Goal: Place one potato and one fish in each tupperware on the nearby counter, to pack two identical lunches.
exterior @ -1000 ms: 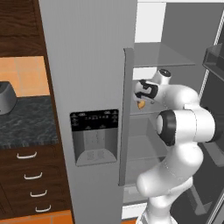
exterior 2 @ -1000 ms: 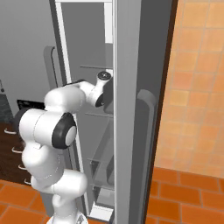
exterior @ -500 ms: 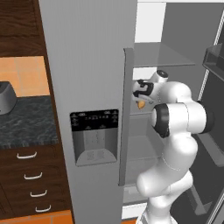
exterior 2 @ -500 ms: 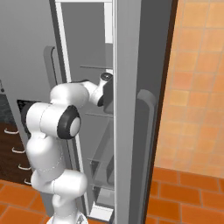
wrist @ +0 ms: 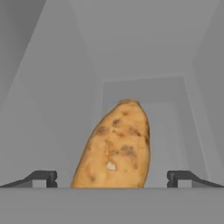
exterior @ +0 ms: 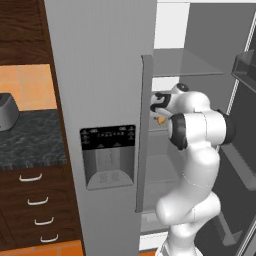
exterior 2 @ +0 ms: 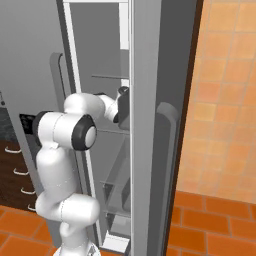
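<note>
The arm is reaching into the open fridge (exterior: 115, 75), because the lunch ingredients are evidently being kept there rather than out on the counter (exterior: 30, 142). In the hand view the potato (wrist: 114, 146) is lying on a pale grey fridge shelf (wrist: 175, 131), its long axis pointing away from the camera toward the back wall of the fridge, and it is sitting squarely between the two dark fingers (wrist: 41, 178). The gripper (wrist: 111, 181) is standing fully spread, with a clear gap showing on each side of the potato, so nothing is being held yet; the wide spread looks chosen to straddle the potato's broad middle before closing.

In the left base view the wrist is tucking in just behind the edge of the fridge's left door, with a small orange-brown shape (exterior: 161, 120) showing just below the hand, probably the same potato. In the right base view the forearm is passing into the fridge interior behind the right door (exterior 2: 150, 100), which is hiding the hand itself.

The counter is running to the left of the fridge, over dark wooden drawers (exterior: 35, 205), with a grey rounded object (exterior: 7, 112) resting on it at the picture's edge; what it is I cannot tell. Judging from this, the packing is at its beginning, and the next step calls for closing on the potato and carrying it out toward the counter.
</note>
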